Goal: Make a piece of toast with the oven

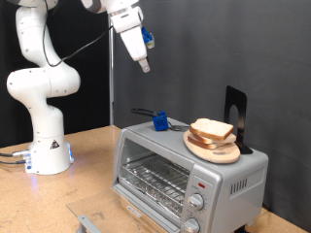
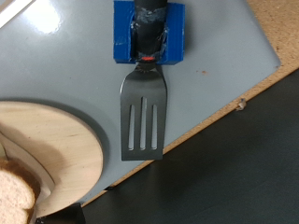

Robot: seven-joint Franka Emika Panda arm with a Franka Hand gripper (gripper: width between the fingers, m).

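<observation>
In the exterior view the arm's white base (image 1: 44, 146) stands on the wooden table (image 1: 92, 184) at the left, with its links rising toward the top. The gripper (image 1: 144, 65) hangs in the air near the top middle, well above the oven (image 1: 185, 175) and touching nothing; its fingers seem to have nothing between them, though at this size I cannot tell whether they are open or closed. Below it, the silver oven sits at the right of the table with its glass door open, a wire rack visible inside and two round knobs at its lower right. On the oven's top, toward the left, lies a black spatula (image 1: 146, 114) set in a blue holder (image 1: 158, 121). To the right of that, a round wooden plate (image 1: 212, 149) rests on the oven top, and the toast (image 1: 211, 129) lies on the plate. A black stand (image 1: 236, 115) rises just behind the plate. The wrist view looks down on the spatula (image 2: 143, 117), its slotted blade pointing away from the blue holder (image 2: 151, 33), with the plate (image 2: 56, 154) and a corner of the toast (image 2: 14, 191) beside it.
</observation>
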